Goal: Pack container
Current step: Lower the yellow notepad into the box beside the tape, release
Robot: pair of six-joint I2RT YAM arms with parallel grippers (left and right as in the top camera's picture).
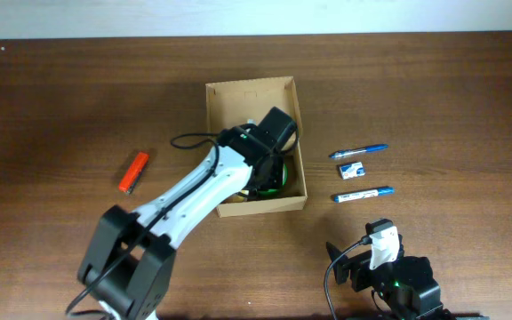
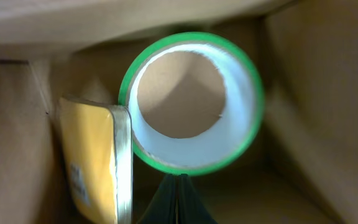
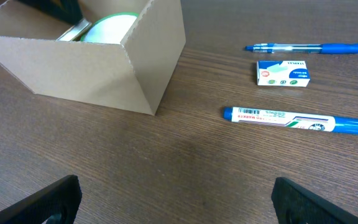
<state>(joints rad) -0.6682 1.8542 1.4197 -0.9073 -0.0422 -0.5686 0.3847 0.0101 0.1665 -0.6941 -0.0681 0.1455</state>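
The container [image 1: 252, 86] is a tan cardboard box standing open at the table's middle; its corner shows in the right wrist view [image 3: 92, 68]. My left gripper [image 1: 269, 169] reaches down inside it. In the left wrist view its fingers [image 2: 179, 177] are shut above a green tape roll [image 2: 253, 93], which lies flat inside the box next to a yellow packet [image 2: 92, 162]. The roll also shows in the overhead view [image 1: 278, 180] and the right wrist view [image 3: 114, 25]. My right gripper [image 3: 176, 199] is open and empty, low over the table at the front right [image 1: 363, 253].
Right of the box lie a blue pen [image 1: 359, 152] [image 3: 309, 48], a small white staples box [image 1: 352, 169] [image 3: 283, 73] and a blue marker [image 1: 363, 194] [image 3: 291, 119]. An orange-red marker [image 1: 133, 172] lies to the left of the box.
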